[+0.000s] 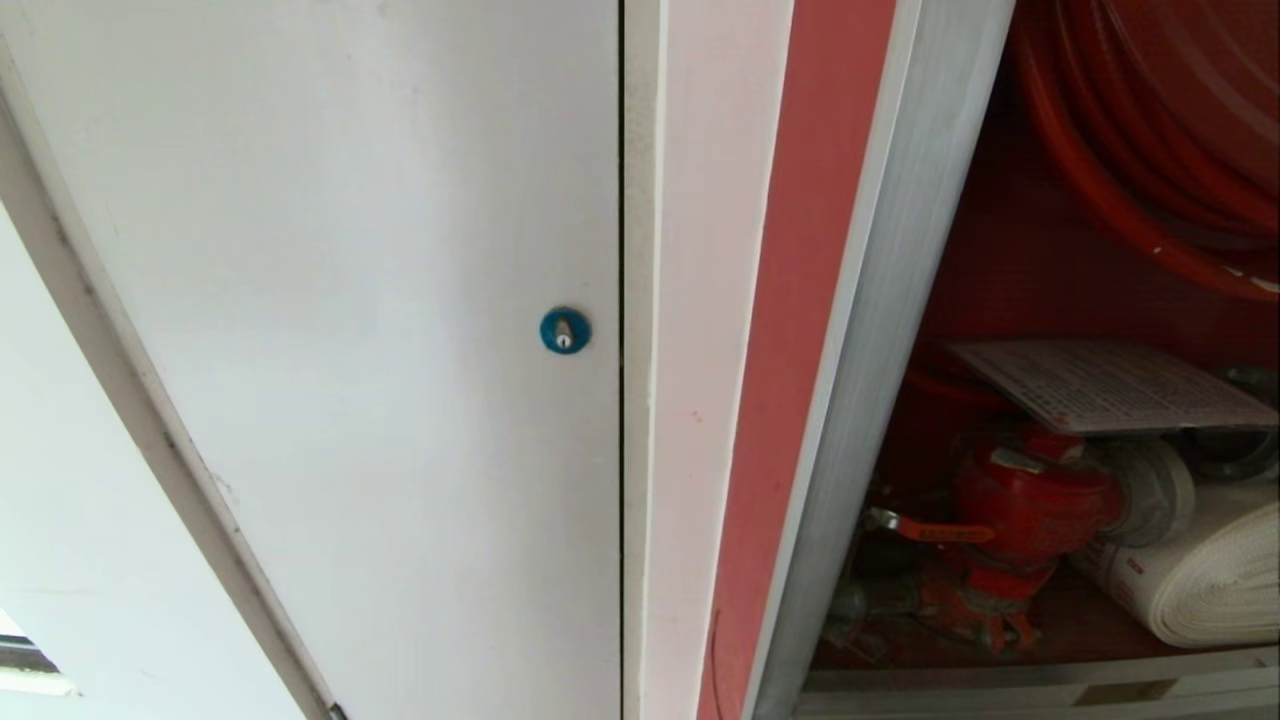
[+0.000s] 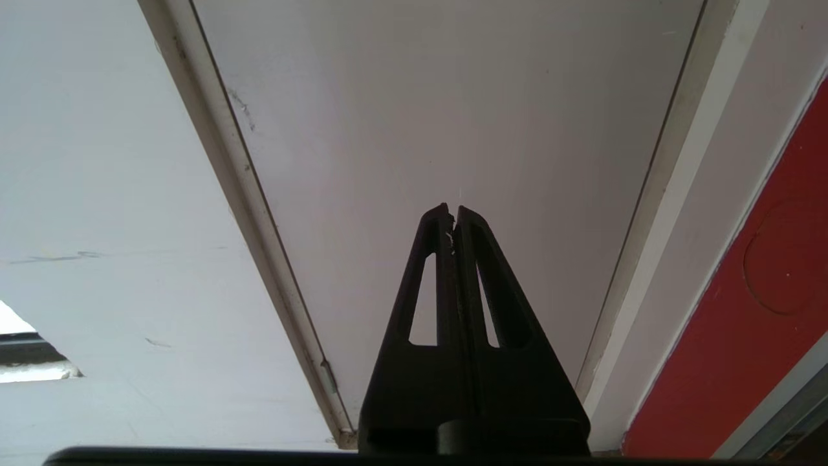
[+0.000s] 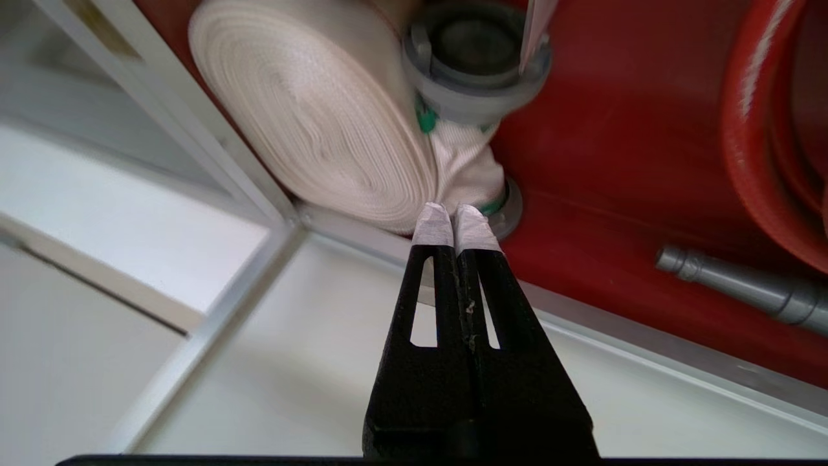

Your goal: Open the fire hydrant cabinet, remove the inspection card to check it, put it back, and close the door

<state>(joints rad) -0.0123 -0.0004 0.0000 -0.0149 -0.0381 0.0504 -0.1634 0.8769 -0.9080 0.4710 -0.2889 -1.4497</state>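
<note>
The fire hydrant cabinet (image 1: 880,350) stands open at the right of the head view, its red inside showing. The inspection card (image 1: 1100,385) lies flat on top of the red valve (image 1: 1030,505), below the red hose reel (image 1: 1150,150). The door is in view at the bottom of the right wrist view. My right gripper (image 3: 455,217) is shut and empty, its white-taped tips just in front of the cabinet's side frame, pointing at the rolled white hose (image 3: 310,110). My left gripper (image 2: 453,210) is shut and empty, parked facing the white panel (image 2: 453,97).
A plain white panel (image 1: 350,300) with a blue round lock (image 1: 565,330) fills the left of the head view. Inside the cabinet sit a grey hose coupling (image 3: 475,58) and a grey nozzle (image 3: 744,285). The rolled hose (image 1: 1220,580) lies right of the valve.
</note>
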